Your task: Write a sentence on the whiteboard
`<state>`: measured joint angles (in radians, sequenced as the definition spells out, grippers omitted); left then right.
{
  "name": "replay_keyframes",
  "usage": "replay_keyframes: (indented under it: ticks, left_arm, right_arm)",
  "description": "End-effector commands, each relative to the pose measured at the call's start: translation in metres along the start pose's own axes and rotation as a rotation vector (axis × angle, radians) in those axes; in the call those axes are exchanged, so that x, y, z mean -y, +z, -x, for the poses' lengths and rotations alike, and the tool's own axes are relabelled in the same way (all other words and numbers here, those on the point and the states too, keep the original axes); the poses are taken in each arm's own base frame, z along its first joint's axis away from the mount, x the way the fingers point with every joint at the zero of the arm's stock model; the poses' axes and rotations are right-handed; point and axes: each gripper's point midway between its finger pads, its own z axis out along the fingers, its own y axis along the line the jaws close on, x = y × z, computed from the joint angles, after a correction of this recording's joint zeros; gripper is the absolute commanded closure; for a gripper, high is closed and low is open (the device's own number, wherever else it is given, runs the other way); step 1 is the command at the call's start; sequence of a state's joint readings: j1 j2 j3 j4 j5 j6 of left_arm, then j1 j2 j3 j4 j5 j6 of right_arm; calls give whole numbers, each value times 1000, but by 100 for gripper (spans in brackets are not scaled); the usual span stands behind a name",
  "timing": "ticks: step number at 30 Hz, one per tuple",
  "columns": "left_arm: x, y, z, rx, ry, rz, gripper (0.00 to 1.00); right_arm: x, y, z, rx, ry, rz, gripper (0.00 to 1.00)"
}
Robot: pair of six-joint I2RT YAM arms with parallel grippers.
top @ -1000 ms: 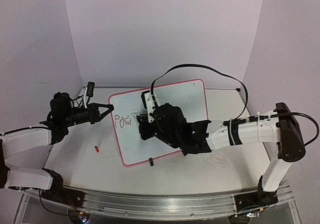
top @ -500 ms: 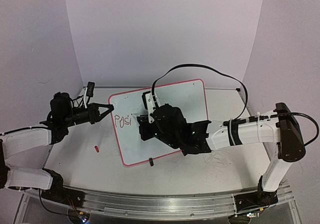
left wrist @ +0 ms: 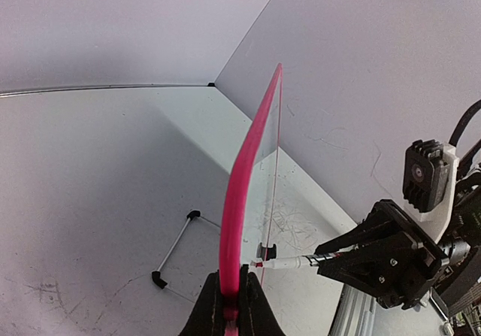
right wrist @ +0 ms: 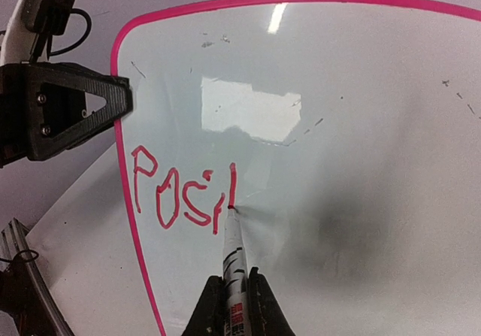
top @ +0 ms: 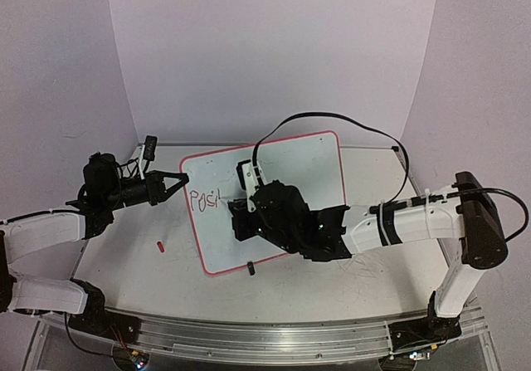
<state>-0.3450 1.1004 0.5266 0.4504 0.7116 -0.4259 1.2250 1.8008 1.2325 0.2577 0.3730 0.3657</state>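
Observation:
The whiteboard [top: 303, 172], glossy white with a pink rim, stands tilted at mid-table. My left gripper [top: 182, 177] is shut on the rim [left wrist: 242, 163] at the board's left edge, its jaws [left wrist: 229, 276] clamped from both sides. The sentence [right wrist: 180, 193] reads "Posi" in red, followed by a fresh vertical stroke [right wrist: 232, 184]; the same lettering [top: 203, 198] shows small from above. My right gripper [right wrist: 234, 277] is shut on a white marker [right wrist: 234, 257], whose tip touches the board at the foot of that stroke. From the left wrist the marker [left wrist: 289, 261] meets the board side-on.
A small red cap [top: 159, 245] lies on the table left of the board. A black clip foot [top: 250, 267] sits at the board's near edge. A wire stand [left wrist: 174, 249] lies behind the board. A black cable [top: 332, 118] loops above the right wrist.
The right gripper has slid toward the near edge with the marker, drawing a new vertical stroke after "Posi". The left gripper and the board have stayed put.

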Motion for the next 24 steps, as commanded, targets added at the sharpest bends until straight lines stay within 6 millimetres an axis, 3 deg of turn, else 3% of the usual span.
replay_keyframes:
  ticks: [1, 12, 17, 24]
  left_arm:
    - [12, -2, 17, 47, 81, -34, 100]
    - [12, -2, 16, 45, 78, -35, 100]
    - [12, -2, 16, 45, 78, -35, 100]
    - [12, -2, 17, 45, 78, -37, 100]
  right_arm:
    - [14, -3, -10, -30, 2, -44, 100]
    - [23, -16, 4, 9, 11, -79, 100]
    - [-9, -30, 40, 114, 8, 100, 100]
    - [-18, -14, 45, 122, -27, 97, 100]
